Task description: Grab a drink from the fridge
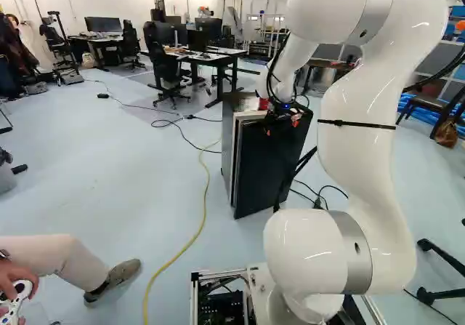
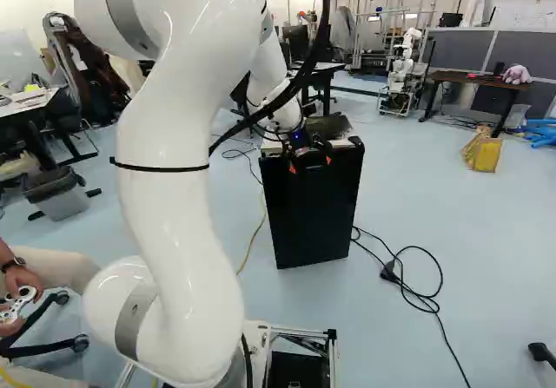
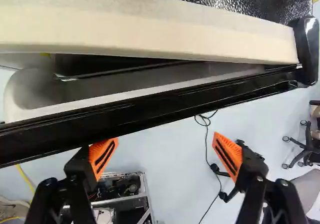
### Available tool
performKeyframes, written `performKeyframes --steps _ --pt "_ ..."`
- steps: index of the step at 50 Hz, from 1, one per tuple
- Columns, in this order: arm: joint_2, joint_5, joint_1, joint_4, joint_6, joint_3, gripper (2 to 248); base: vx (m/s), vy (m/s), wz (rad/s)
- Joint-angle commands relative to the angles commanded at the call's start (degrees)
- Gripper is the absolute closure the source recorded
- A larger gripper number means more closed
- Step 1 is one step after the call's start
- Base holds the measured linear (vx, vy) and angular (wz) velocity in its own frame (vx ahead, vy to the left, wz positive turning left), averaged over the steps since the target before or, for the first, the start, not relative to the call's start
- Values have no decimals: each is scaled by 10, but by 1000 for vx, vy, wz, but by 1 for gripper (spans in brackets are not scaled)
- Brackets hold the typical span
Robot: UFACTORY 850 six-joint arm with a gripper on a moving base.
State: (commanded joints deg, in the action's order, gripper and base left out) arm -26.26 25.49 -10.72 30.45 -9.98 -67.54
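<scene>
My gripper [image 1: 282, 126] is at the top of the small black fridge [image 1: 227, 139], on the outer side of its door [image 1: 269, 166]. In the wrist view the gripper [image 3: 166, 146] stands open, its two orange fingertips wide apart and nothing between them, just outside the door's black top edge [image 3: 125, 115]. The door is ajar: a narrow wedge-shaped gap, wider toward one side, parts its pale inner lining from the cream front rim [image 3: 150, 29] of the body. Only a dark slit of the inside shows, and no drink can be made out.
A red item [image 1: 264, 103] lies on the fridge top. Black cables [image 2: 408, 275] lie on the floor beside the fridge, a yellow cable [image 1: 203, 194] on the other side. A seated person's leg and shoe [image 1: 120, 274] are near the base. Another robot [image 2: 401, 67] stands far back.
</scene>
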Motion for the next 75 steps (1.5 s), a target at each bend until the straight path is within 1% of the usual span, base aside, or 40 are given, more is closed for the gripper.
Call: performKeyframes --steps 25,61,75 --pt "-19 0 7 0 0 -26 3 0 0 0" --pt "-21 0 7 0 0 -29 3 0 0 0" --pt "-27 0 8 0 0 -37 3 0 0 0"
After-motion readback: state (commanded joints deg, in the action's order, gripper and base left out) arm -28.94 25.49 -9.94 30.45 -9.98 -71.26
